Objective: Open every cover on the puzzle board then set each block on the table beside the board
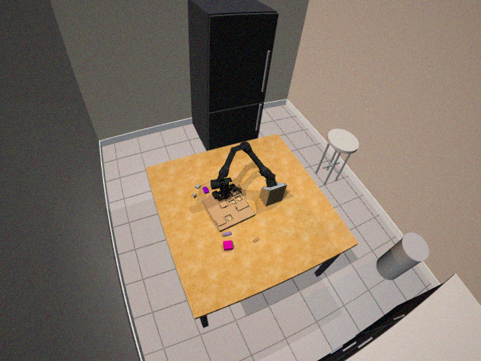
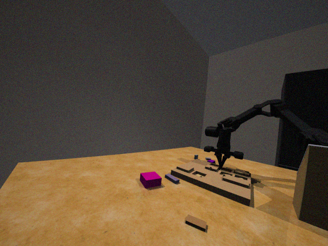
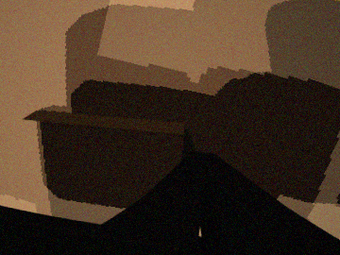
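The puzzle board (image 1: 218, 210) (image 2: 221, 186) lies flat on the table. My gripper (image 2: 220, 168) (image 3: 200, 164) is shut and empty, pointing down with its tips low at the board's far part, beside a raised cover (image 2: 211, 167). Whether it touches that cover is hard to tell. Another cover (image 2: 185, 168) sits near the board's left corner, beside an open well (image 1: 228, 218) (image 2: 199, 174). A long cover (image 2: 235, 181) lies to the right. Other wells near the gripper are partly hidden. In the wrist view, shadow darkens the board and a raised edge (image 3: 110, 123) runs to the fingertips.
On the table are a magenta block (image 1: 228, 245) (image 2: 150, 180), a lavender bar (image 1: 226, 233) (image 2: 172, 178), a tan piece (image 1: 256, 239) (image 2: 196, 222), a purple block (image 1: 206, 190) (image 2: 211, 161) and two small grey pieces (image 1: 198, 186) (image 2: 196, 156). A grey box (image 1: 274, 195) (image 2: 312, 185) stands near the arm's base.
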Available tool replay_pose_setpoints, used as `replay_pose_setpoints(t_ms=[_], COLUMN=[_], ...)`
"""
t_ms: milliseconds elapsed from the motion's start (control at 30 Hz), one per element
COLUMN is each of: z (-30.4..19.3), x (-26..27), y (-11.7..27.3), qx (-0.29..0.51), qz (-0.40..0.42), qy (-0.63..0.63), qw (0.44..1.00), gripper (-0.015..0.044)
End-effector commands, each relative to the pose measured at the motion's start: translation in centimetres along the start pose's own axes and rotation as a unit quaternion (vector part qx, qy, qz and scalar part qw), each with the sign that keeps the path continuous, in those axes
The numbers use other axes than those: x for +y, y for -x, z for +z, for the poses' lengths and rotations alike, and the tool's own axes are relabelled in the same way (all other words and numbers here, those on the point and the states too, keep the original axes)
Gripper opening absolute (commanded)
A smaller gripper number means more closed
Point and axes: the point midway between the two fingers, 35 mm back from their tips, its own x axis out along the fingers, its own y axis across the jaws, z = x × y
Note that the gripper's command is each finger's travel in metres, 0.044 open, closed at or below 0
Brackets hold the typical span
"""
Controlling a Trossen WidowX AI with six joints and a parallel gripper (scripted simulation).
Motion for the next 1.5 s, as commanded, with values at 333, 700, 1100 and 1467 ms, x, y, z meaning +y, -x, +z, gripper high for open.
replay_pose_setpoints(t_ms=[333,700,1100,1467], z=[0.5,0.6,0.7,0.4], x=[1.5,2.6,4.0,5.2], y=[-0.1,-0.1,-0.1,0.0], qx=[0.0,0.0,0.0,0.0], qz=[0.001,0.001,0.001,0.001], qy=[0.002,0.002,0.001,0.001], qw=[1.0,1.0,1.0,1.0], gripper=[0.0,0.0,0.0,0.0])
